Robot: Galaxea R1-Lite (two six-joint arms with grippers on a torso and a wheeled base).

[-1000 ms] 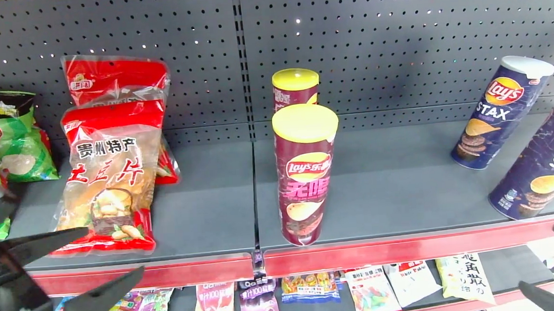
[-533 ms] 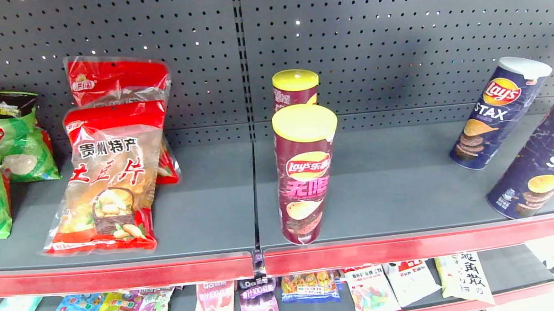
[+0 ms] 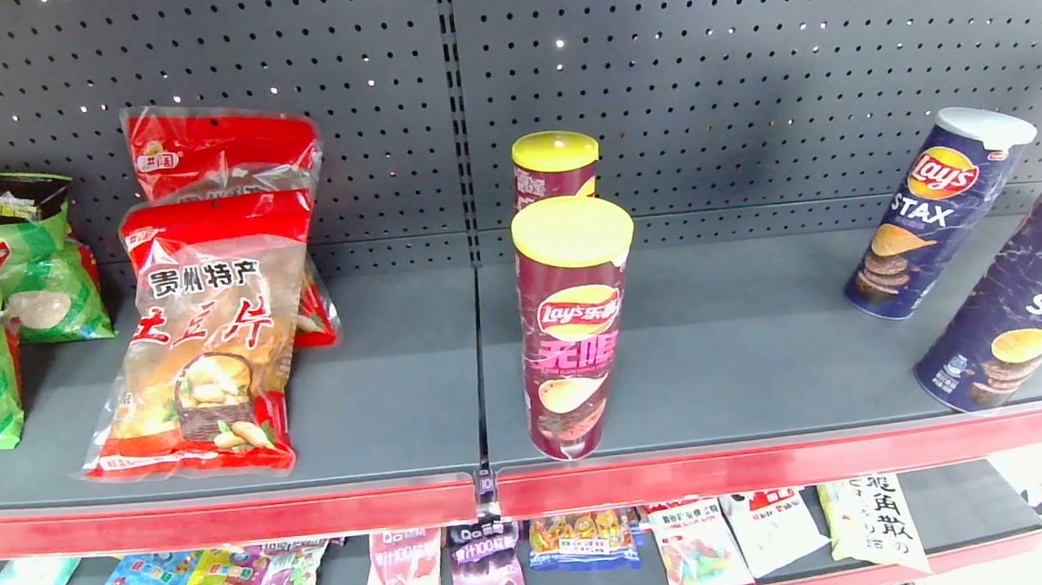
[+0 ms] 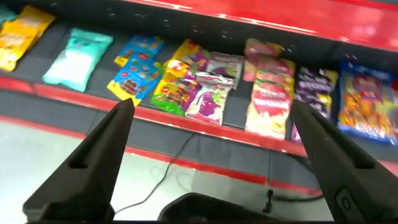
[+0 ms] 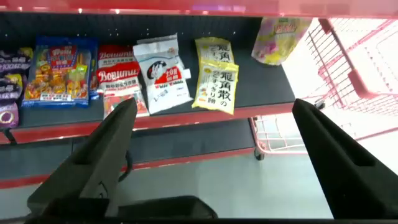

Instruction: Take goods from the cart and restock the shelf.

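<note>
The shelf (image 3: 738,352) is a grey board with a red front lip and a perforated back panel. Near its middle stand two maroon chip cans with yellow lids, long axes vertical: the near can (image 3: 574,325) at the front edge, the far can (image 3: 555,166) just behind it. At the right, a dark blue can (image 3: 940,212) and a second blue can (image 3: 1012,302), both white-lidded, sit on their bases with tops tipped rightward. On the left a red potato-chip bag (image 3: 202,336) leans back, top toward the panel.

The red wire cart (image 5: 354,62) stands right of the lower shelf.

The left gripper (image 4: 212,104) is spread wide with nothing between its fingers, facing candy packets (image 4: 199,87). The right gripper (image 5: 214,102) is likewise wide and holds nothing.
</note>
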